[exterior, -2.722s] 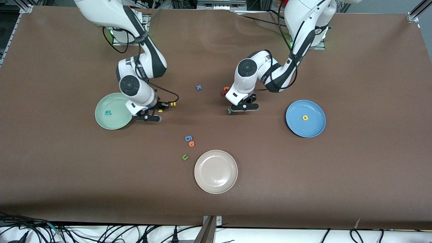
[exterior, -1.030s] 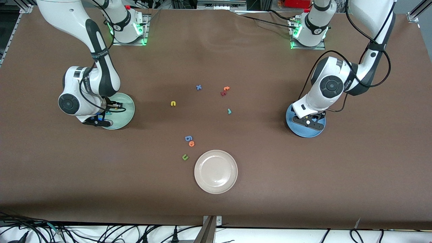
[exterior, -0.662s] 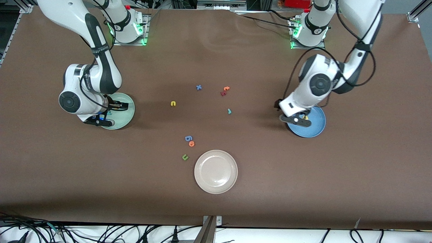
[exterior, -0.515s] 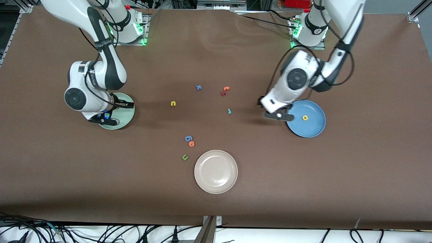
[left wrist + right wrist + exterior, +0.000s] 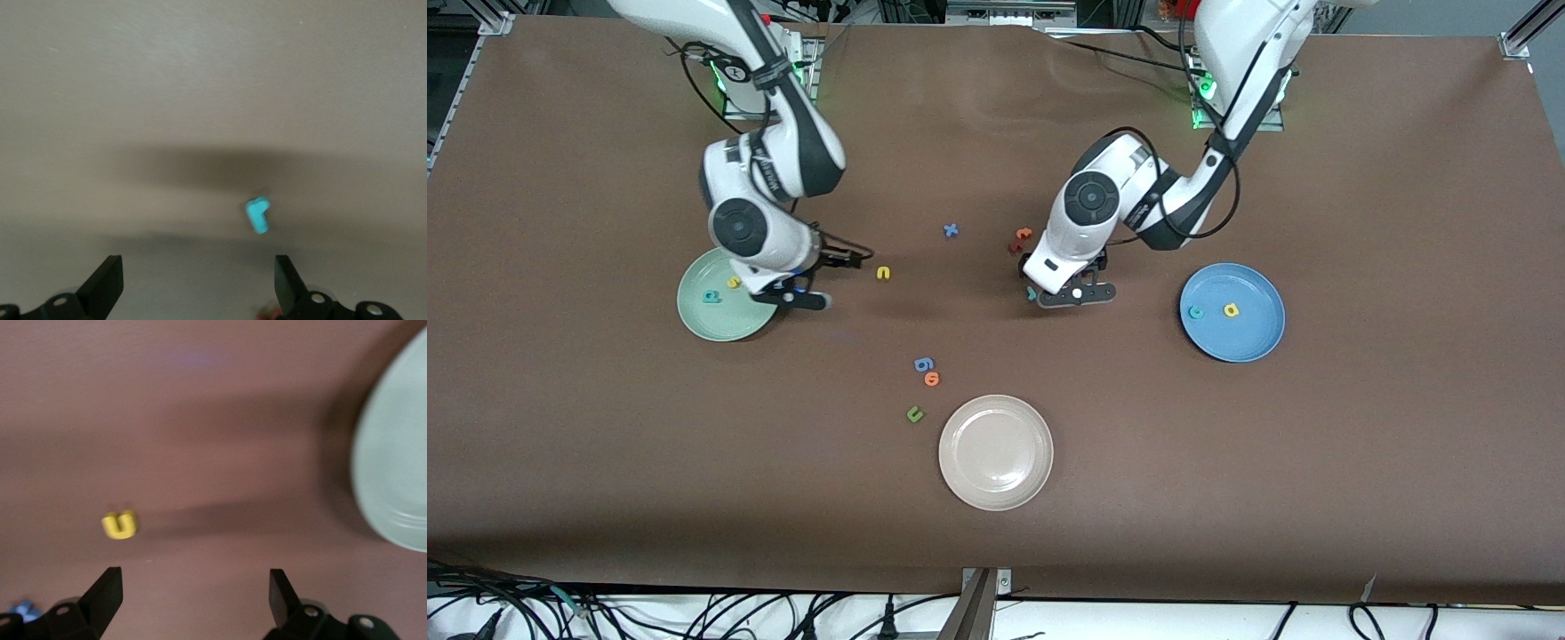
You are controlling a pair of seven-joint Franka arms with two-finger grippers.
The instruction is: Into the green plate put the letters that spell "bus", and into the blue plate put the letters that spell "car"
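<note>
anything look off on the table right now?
Nothing stands out. The green plate holds a teal b and a yellow s; the blue plate holds a teal c and a yellow a. Other letters lie flat on the table, nothing spilled or damaged.

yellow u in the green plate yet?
No, the yellow u lies on the bare table beside the green plate, which holds only a teal letter and a yellow s.
</note>
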